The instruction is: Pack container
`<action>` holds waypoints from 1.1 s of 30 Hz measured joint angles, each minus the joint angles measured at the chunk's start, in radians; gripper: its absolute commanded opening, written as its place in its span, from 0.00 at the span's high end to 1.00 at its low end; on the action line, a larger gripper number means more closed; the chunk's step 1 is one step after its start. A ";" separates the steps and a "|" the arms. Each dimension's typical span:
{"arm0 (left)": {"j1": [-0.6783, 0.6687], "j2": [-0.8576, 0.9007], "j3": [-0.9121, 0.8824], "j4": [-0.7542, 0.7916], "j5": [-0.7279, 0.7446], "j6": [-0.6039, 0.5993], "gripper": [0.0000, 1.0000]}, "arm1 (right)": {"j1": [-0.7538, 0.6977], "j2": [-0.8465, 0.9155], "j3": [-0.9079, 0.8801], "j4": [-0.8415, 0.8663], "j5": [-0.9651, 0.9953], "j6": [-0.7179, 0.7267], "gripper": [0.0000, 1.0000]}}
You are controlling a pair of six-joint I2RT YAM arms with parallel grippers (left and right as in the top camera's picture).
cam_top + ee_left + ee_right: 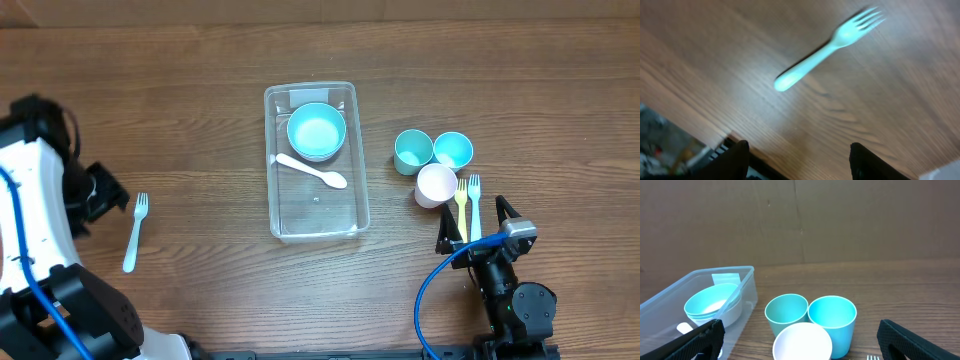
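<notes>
Left pincer [799, 161] and right pincer [805, 342] both released, empty; container [320, 212] at mid bench [200, 60].
Overhead: bowl [316, 131] and spoon [312, 171] inside, bare bench leftward to the fork [134, 232]. Right wrist alone shows me the bowl is a stack; left wrist alone, the bench edge by its pincer.

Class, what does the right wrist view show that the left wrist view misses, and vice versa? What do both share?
Only the right wrist view: the container holding stacked bowls, and beside it a teal cup, a blue cup and a white cup. Only the left wrist view: a pale fork lying alone. Both: the wooden table and open dark fingers, left fingers or right fingers.
</notes>
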 measured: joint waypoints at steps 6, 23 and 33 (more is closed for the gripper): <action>0.106 0.000 -0.174 0.125 0.017 -0.018 0.39 | 0.000 0.000 0.000 0.000 0.000 0.000 0.00; 0.135 0.000 -0.435 0.448 -0.186 -0.166 0.36 | 0.000 0.000 0.000 0.000 0.000 0.000 0.00; 0.135 0.000 -0.558 0.610 -0.226 -0.181 0.36 | 0.000 0.000 0.000 0.001 0.000 0.000 0.00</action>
